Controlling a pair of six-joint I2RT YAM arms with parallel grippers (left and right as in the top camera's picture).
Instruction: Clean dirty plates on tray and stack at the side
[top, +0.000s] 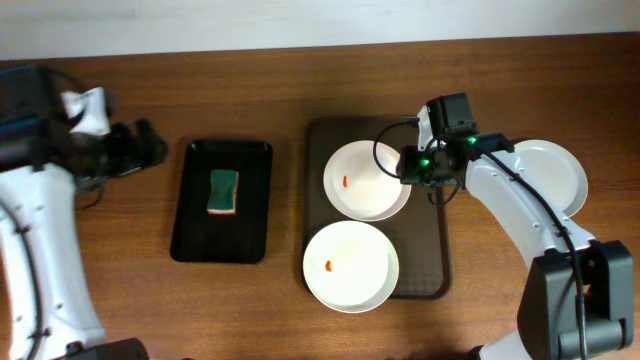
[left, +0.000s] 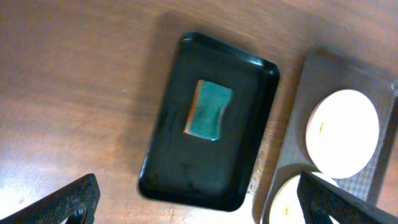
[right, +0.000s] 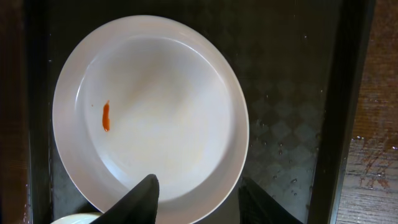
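The brown tray (top: 430, 250) holds two white plates with orange-red smears: a far plate (top: 366, 180) and a near plate (top: 350, 265). A third white plate (top: 555, 175) lies on the table right of the tray, partly hidden by my right arm; no smear shows on it. My right gripper (top: 410, 166) is open at the far plate's right rim. In the right wrist view, the right gripper (right: 199, 198) has one finger over the far plate (right: 155, 106) and one over the tray (right: 292, 93). My left gripper (top: 152, 143) is open and empty, far left.
A black tray (top: 195, 235) with a green sponge (top: 222, 191) sits left of the brown tray; the left wrist view shows this black tray (left: 168, 162), the sponge (left: 209, 109) and my open left gripper (left: 199, 205). A white wall edge runs along the back.
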